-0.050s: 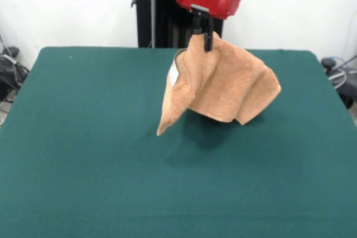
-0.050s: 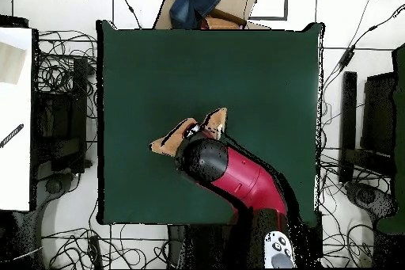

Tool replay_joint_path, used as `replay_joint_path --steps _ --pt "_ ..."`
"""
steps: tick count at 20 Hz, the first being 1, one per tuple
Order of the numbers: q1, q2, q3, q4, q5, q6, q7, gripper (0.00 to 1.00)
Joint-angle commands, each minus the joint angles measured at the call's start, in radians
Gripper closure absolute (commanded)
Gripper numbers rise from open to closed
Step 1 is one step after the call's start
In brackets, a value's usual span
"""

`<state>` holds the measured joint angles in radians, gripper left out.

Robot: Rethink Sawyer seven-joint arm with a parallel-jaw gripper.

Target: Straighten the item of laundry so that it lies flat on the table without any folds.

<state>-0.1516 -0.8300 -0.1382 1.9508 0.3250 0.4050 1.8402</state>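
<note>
Jaws point(image 1: 204, 36) pinch towel point(image 1: 223, 85); it hangs above table point(image 1: 83, 137).

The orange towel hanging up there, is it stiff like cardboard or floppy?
Probably floppy: the orange-tan terry-cloth towel droops in folds from the black gripper pinching its top. Likely light, since one small pinch holds it clear of the dark green felt table. It would probably crumple if dropped.
</note>
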Motion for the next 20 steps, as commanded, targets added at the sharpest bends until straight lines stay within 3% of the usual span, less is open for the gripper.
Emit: replay_joint_path --steps 1,10,20 --pt "-0.015 0.007 0.043 -0.021 -0.022 -0.008 0.124 1.0" --pt "-0.022 0.006 0.047 -0.015 -0.027 -0.014 0.115 1.0" --pt "-0.121 0.031 0.124 -0.036 -0.046 -0.028 0.029 1.0"
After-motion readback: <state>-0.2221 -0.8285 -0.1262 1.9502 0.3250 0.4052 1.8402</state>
